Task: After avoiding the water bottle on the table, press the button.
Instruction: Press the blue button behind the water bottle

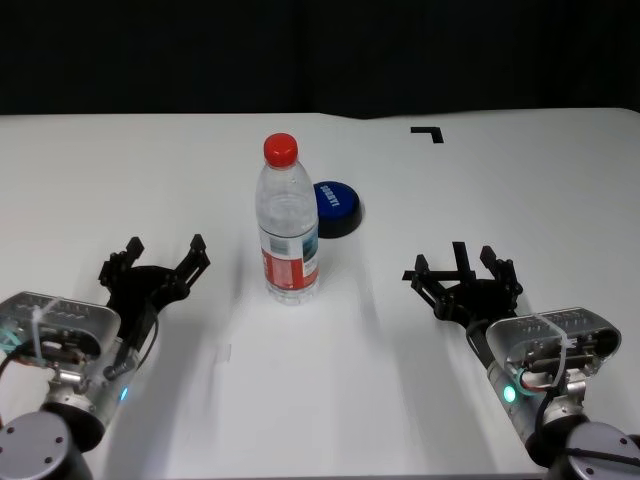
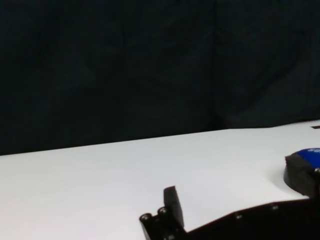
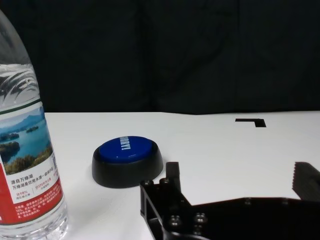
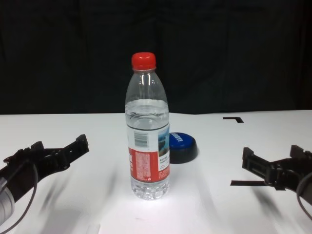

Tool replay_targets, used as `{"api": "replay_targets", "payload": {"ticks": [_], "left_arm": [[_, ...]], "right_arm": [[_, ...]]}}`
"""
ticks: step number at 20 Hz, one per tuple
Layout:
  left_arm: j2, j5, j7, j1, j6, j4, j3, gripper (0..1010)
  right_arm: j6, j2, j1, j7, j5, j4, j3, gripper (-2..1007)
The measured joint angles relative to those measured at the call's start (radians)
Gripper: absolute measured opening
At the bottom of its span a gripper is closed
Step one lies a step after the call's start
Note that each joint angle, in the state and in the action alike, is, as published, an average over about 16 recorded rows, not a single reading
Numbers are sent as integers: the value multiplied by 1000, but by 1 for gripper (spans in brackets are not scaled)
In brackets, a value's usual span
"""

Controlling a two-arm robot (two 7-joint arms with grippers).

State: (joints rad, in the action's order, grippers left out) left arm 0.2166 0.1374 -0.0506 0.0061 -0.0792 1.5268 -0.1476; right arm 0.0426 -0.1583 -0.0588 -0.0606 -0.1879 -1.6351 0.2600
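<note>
The water bottle [image 1: 288, 225] stands upright mid-table, clear with a red cap and a red, white and blue label. Just behind it and to the right sits the low blue button [image 1: 336, 208] on its dark base. My left gripper [image 1: 165, 252] hovers open to the left of the bottle, nearer to me. Right of the bottle, my right gripper [image 1: 462, 262] is open and empty. The right wrist view shows the button [image 3: 127, 159] ahead beside the bottle [image 3: 27, 150]. In the left wrist view only an edge of the button [image 2: 302, 167] shows.
The white table [image 1: 500, 190] carries a black corner tape mark [image 1: 428, 132] at the back right. A dark curtain closes off the far edge. Bare tabletop lies between the right gripper and the button.
</note>
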Motion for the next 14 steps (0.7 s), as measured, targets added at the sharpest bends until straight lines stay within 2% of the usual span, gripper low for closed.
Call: {"api": "replay_targets", "payload": {"ticks": [14], "left_arm": [[0, 0, 0, 0, 0, 0, 0, 1003]], "right_arm": [[0, 0, 0, 0, 0, 0, 0, 1003]]}}
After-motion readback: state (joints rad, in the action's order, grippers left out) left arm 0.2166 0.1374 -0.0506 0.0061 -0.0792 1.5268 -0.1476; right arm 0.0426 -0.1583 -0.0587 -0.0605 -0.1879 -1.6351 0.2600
